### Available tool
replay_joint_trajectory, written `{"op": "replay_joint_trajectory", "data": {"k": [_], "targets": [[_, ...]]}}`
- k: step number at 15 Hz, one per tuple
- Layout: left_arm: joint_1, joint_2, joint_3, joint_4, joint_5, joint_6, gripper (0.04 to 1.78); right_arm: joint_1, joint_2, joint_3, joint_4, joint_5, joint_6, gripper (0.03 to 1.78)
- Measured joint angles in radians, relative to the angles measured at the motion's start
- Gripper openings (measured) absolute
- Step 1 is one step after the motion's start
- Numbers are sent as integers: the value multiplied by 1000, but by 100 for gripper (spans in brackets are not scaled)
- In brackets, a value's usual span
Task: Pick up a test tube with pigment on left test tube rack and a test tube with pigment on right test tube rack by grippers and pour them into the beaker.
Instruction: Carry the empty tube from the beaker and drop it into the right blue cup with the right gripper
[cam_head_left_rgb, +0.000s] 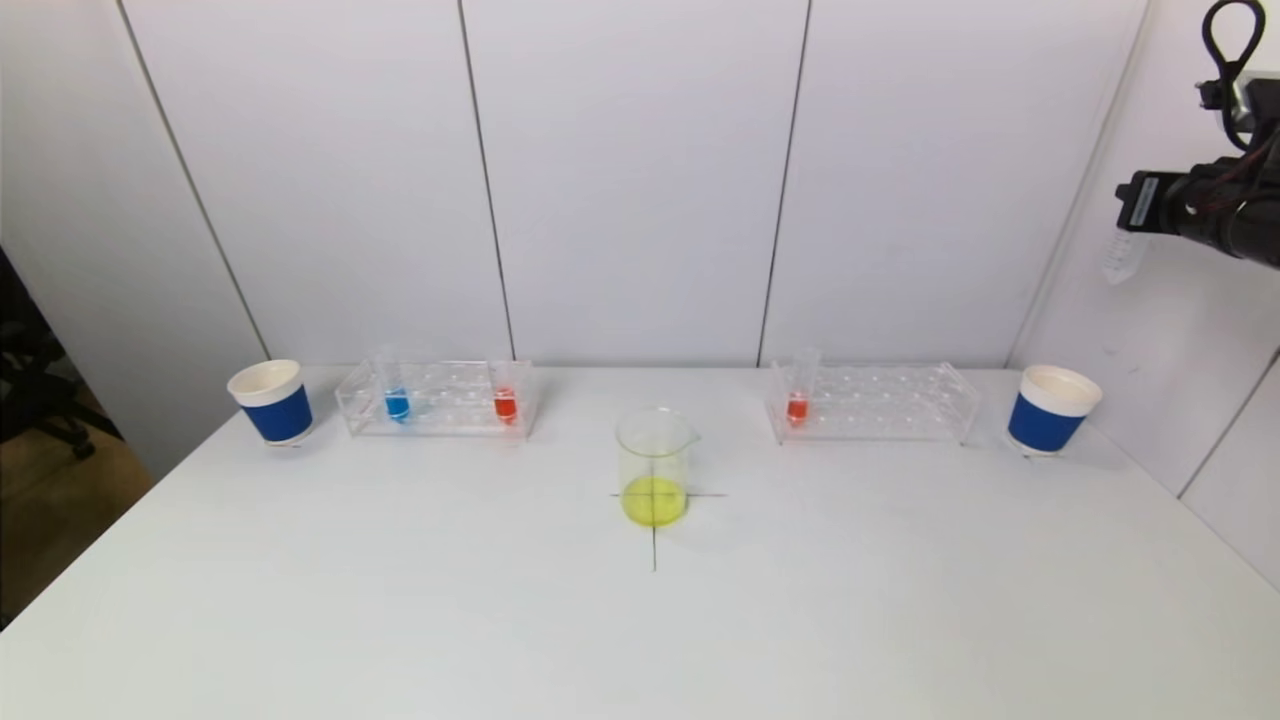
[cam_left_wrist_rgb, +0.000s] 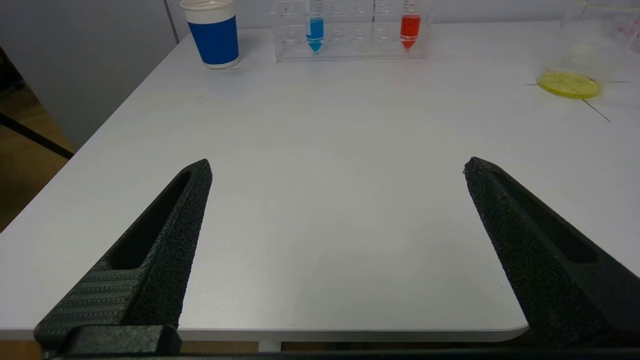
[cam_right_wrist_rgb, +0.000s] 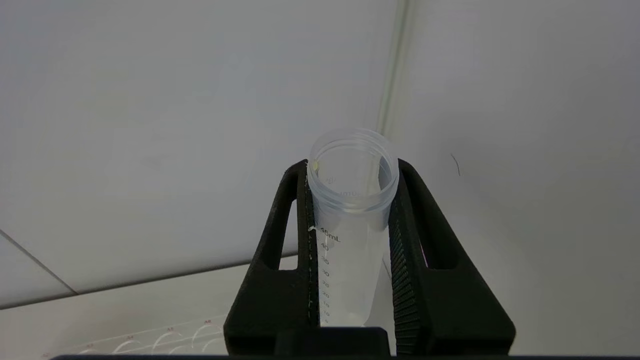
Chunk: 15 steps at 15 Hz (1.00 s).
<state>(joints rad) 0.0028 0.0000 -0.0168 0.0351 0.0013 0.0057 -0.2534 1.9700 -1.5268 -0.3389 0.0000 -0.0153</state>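
Test tube (cam_right_wrist_rgb: 352, 225), clear and emptied, is sitting upright between the fingers of my right hand (cam_right_wrist_rgb: 352, 172), which is clamping it high above the table's right edge. Beaker (cam_head_left_rgb: 655, 468) with yellow liquid is standing mid-table. My left hand (cam_left_wrist_rgb: 337, 167) is hovering fingers apart over the near-left edge; left rack (cam_head_left_rgb: 440, 398) lying ahead, open table between.

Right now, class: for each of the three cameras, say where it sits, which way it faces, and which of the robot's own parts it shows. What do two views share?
Head view: high, looking down at the white table; the right gripper shows raised at the right.
Left wrist view: low at the table's near edge, facing the left rack; open left gripper.
Right wrist view: faces the wall; right gripper clamps an empty tube.
Shared: beaker, blue tube.
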Motion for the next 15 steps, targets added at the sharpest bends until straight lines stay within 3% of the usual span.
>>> {"op": "replay_joint_trajectory", "data": {"k": [5,15], "targets": [[0,0,0,0,0,0,176,-3,46,147,-186,0,1,46],[0,0,0,0,0,0,176,-9,120,375,-446,0,4,46]]}}
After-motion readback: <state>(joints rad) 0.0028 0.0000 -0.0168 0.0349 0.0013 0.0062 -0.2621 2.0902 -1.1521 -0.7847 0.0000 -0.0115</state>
